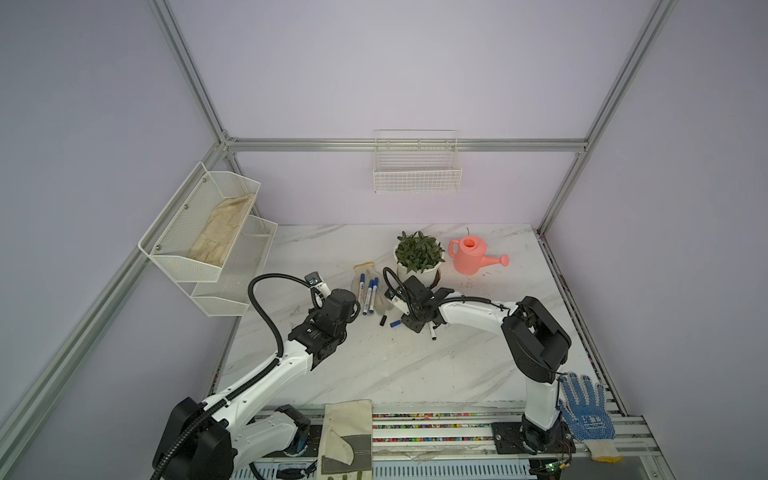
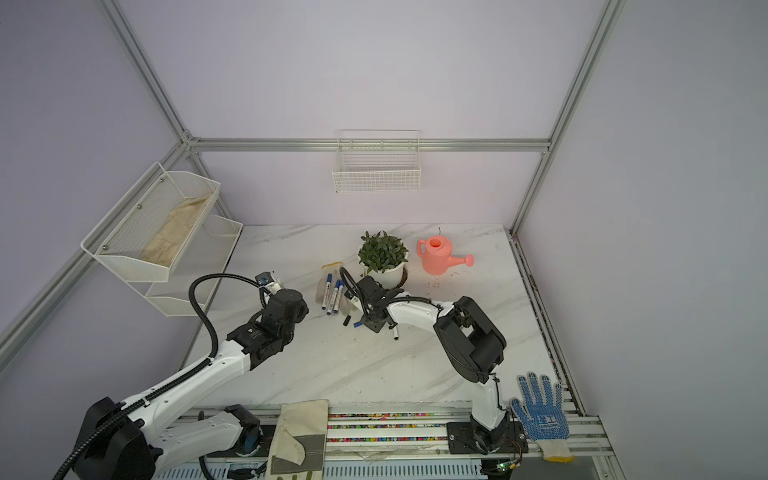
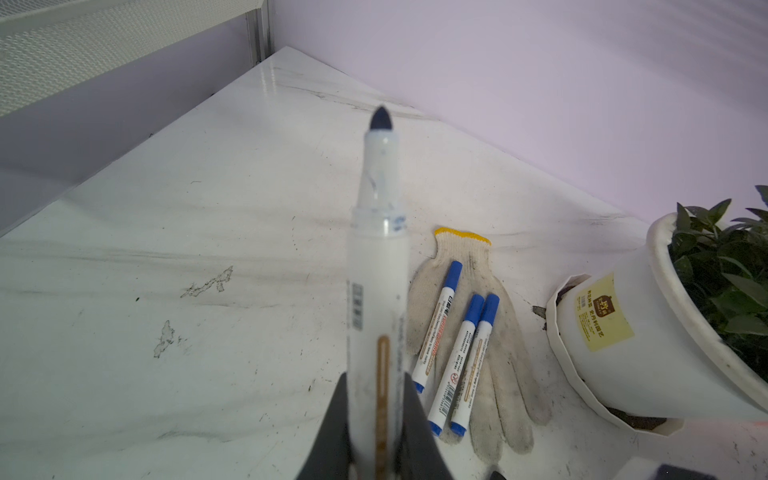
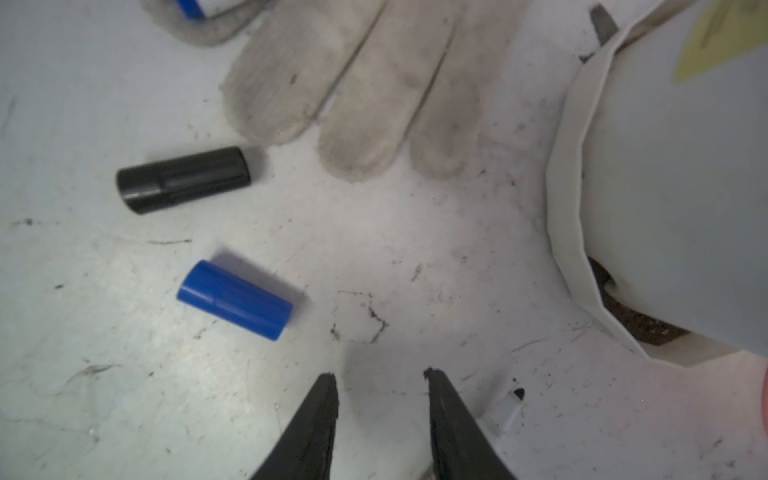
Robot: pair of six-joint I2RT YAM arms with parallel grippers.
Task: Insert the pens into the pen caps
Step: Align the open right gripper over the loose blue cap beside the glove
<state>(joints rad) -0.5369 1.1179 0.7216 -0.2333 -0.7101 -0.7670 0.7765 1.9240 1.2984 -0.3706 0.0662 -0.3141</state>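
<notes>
Seen from above, the left gripper (image 3: 375, 376) sits at nine o'clock of a grubby white knit glove (image 3: 511, 374), its fingers clamped on an uncapped white marker pen with a dark blue tip (image 3: 376, 270). Three capped white pens with blue caps (image 3: 457, 361) lie side by side on the glove. At the glove's six o'clock, a short black plastic cap (image 4: 183, 180) and a short blue plastic cap (image 4: 235, 300) lie apart on the white marble bench (image 4: 83, 395). At their three o'clock the right gripper (image 4: 379, 378) hangs with its fingers narrowly parted and nothing between them. Another uncapped white pen (image 1: 432, 332) lies at its five o'clock.
</notes>
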